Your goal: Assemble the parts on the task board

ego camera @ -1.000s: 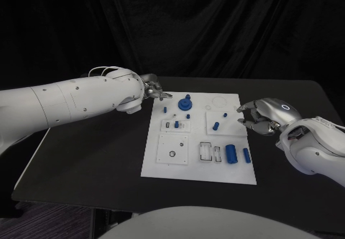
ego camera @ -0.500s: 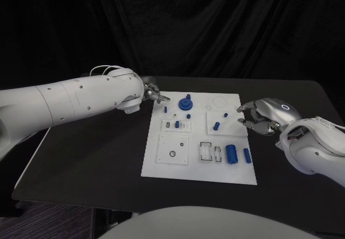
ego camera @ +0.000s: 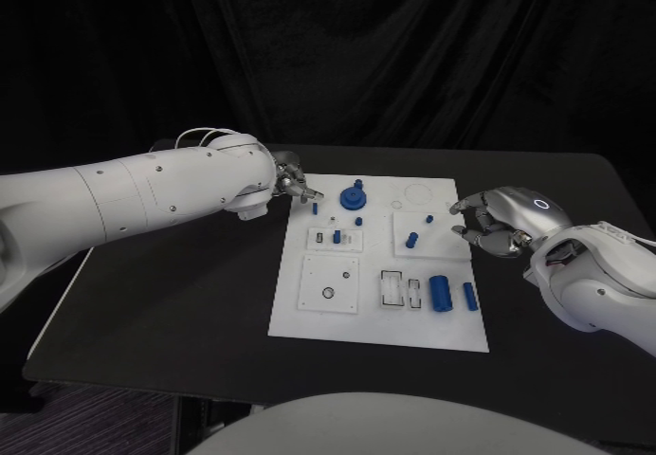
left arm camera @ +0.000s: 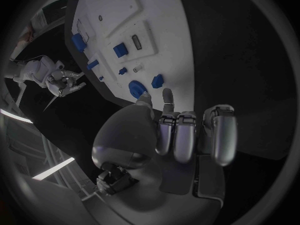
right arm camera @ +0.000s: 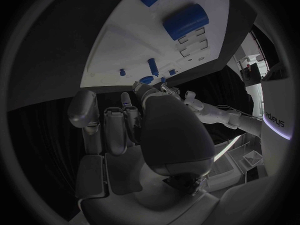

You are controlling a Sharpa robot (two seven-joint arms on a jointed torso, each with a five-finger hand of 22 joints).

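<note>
- The blue parts lie spread over the white task board (ego camera: 308, 318), which sits mid-table. The round gear-like part (ego camera: 353, 199) with its upright stub stands near the board's far edge; a fat blue cylinder (ego camera: 439, 291) and a slimmer blue rod (ego camera: 469, 296) lie towards its near right corner.
- You should expect small, rigid, light plastic pieces with smooth skins, so they may roll or skid under a sideways nudge. Judgement only.
- Take the cylinder across its round flanks at mid-length, and the gear part by its stub or rim.
- The left hand (ego camera: 293, 180) hovers at the board's far left corner, close to the gear part, fingers drawn together. Whether they pinch something tiny, you cannot tell.
- The right hand (ego camera: 486, 224) sits just off the board's right edge, fingers curled inward, nothing seen in them.
- The small blue pegs (ego camera: 427, 219) on the raised square are too small to identify. The left forearm hides that hand's palm.
</note>
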